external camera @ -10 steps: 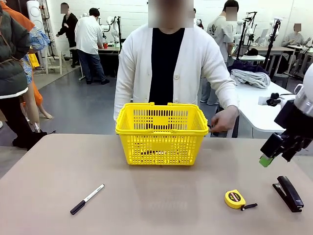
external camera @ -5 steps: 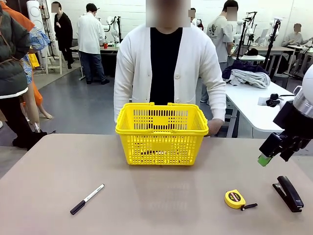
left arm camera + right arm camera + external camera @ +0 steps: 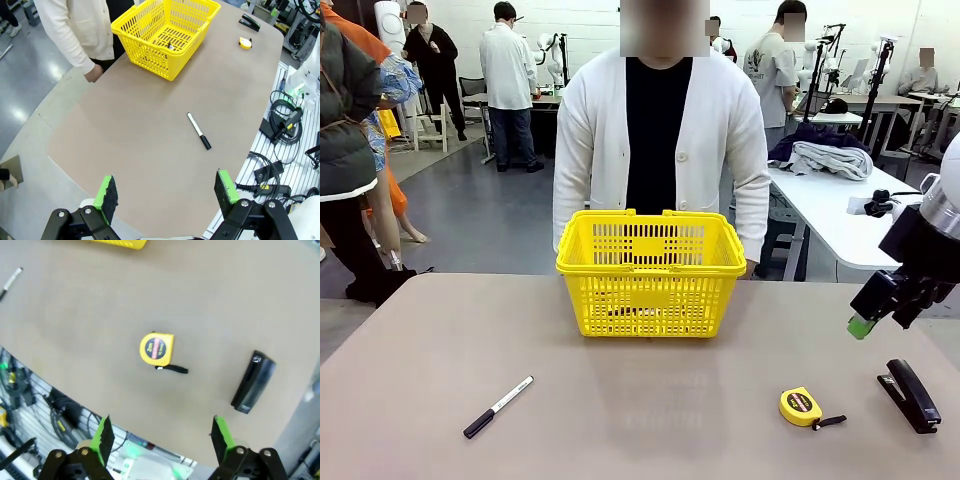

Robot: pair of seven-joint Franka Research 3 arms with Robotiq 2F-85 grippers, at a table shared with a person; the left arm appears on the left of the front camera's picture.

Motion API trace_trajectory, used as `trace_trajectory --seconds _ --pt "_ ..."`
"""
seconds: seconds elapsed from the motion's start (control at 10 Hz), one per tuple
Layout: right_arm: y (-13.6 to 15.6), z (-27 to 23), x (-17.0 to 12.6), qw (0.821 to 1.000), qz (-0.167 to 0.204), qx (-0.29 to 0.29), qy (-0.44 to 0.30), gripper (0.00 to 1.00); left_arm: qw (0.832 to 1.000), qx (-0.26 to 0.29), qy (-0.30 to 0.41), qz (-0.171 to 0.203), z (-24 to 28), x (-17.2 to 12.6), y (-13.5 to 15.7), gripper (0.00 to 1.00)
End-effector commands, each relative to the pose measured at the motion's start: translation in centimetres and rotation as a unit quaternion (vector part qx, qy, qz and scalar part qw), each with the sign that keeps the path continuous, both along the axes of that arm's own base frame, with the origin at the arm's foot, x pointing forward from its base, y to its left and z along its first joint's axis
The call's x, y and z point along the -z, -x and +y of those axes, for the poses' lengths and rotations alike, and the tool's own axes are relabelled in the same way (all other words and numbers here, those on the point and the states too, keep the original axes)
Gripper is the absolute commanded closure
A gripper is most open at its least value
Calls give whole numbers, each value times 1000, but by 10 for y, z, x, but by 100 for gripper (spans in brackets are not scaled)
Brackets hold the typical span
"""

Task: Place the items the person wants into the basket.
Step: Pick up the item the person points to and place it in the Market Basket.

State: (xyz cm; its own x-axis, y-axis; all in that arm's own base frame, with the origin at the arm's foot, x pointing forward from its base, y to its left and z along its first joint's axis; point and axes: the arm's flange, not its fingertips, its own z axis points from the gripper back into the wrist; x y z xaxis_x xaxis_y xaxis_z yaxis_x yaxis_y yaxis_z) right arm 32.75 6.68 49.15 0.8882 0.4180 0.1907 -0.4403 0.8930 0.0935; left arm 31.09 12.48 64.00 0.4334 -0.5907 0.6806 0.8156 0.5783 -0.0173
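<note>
**Both pincers spread wide; the tape measure lies on the table under the right one**

The left gripper (image 3: 167, 192) hangs over the beige table (image 3: 125, 150), its green pads far apart, holding nothing. On the table's left lies a black marker with white barrel (image 3: 498, 407). In the middle, before the person in a white cardigan (image 3: 715, 130), stands the bright yellow plastic lattice basket (image 3: 650, 270). The round yellow tape measure (image 3: 801, 405) lies near the front edge, well apart from the basket. The right gripper (image 3: 867, 320) hovers above and to the right of it, spread and empty. A black stapler (image 3: 910, 396) lies near the tape measure, on its right.
</note>
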Motion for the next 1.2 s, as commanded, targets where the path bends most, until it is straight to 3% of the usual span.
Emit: trace_trajectory --seconds 0.0,0.2,0.4,0.6,1.1 --pt "0 44 38 999 41 10 31 0 1000 8 8 -4 1 0 1 0" --pt "-3 73 72 996 63 23 54 0 1000 8 8 -4 1 0 1 0" --pt "-9 83 106 994 86 -1 66 0 1000 8 8 -4 1 0 1 0" --pt "-21 82 130 992 72 -11 98 0 1000 8 8 -4 1 0 1 0" --pt "-48 79 168 994 51 -3 95 0 1000 8 8 -4 1 0 1 0"
